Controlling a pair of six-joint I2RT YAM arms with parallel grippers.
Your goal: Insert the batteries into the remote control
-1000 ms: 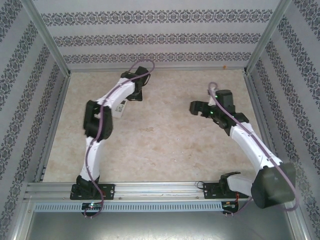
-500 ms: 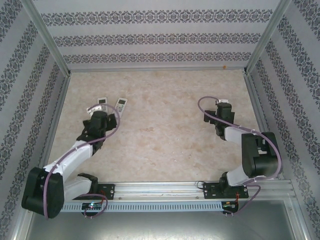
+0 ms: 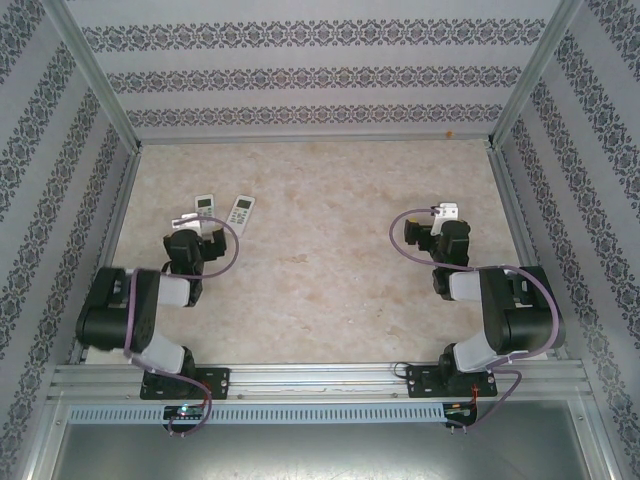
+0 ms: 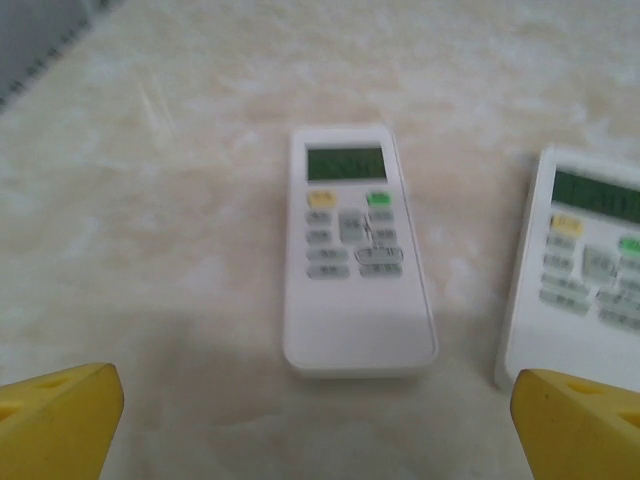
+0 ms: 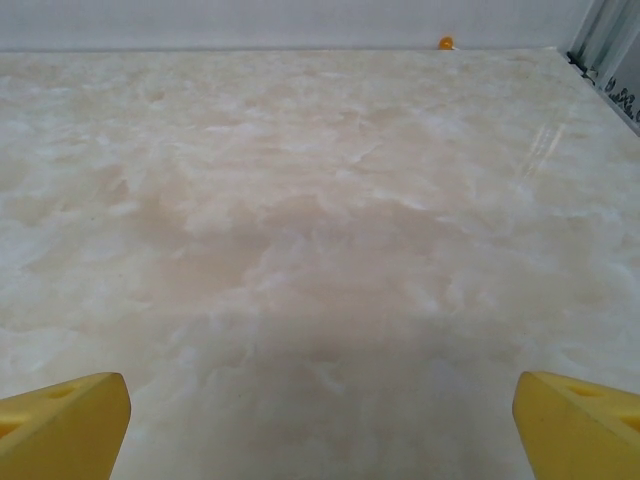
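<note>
Left wrist view is showing the remote control (image 4: 358, 250) lying buttons-up, a second remote (image 4: 590, 265) just beside it, left gripper (image 4: 318, 428) gaping empty near it, right gripper (image 5: 320, 428) likewise spread, so loading is seemingly about to start.

On my left wrist feed the second remote (image 4: 585, 265) runs off the right edge, its near corner behind a yellow fingertip (image 4: 575, 425). Button labels there and on the centre remote (image 4: 355, 250) blur past reading. An orange speck (image 5: 445, 43) at the worktop's (image 5: 320, 200) far edge is too small for me to identify.
</note>
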